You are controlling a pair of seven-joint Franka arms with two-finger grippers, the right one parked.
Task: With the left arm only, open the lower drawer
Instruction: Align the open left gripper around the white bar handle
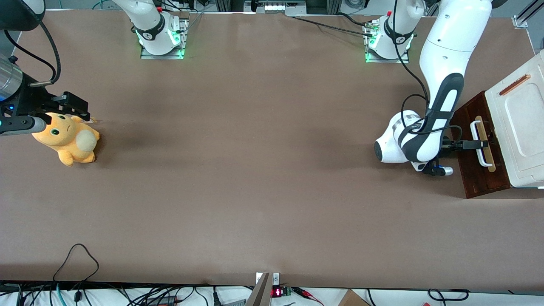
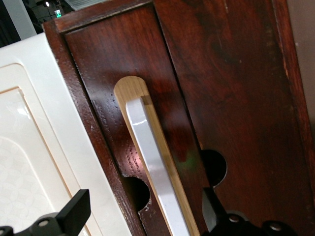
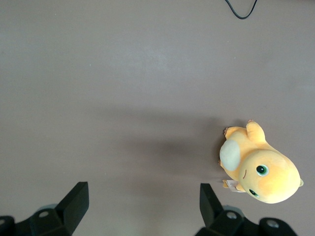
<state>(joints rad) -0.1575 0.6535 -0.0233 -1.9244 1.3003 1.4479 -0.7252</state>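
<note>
White handle (image 2: 156, 169) of lower drawer (image 2: 216, 88) sits between hand (image 2: 142, 219) fingers.

front cam overhead – wrist cam close on lower drawer (image 2: 221, 98)

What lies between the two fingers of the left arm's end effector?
In the left wrist view, the white loop handle of the lower drawer lies between the fingers of the open end effector, which hovers at the drawer front.
</note>
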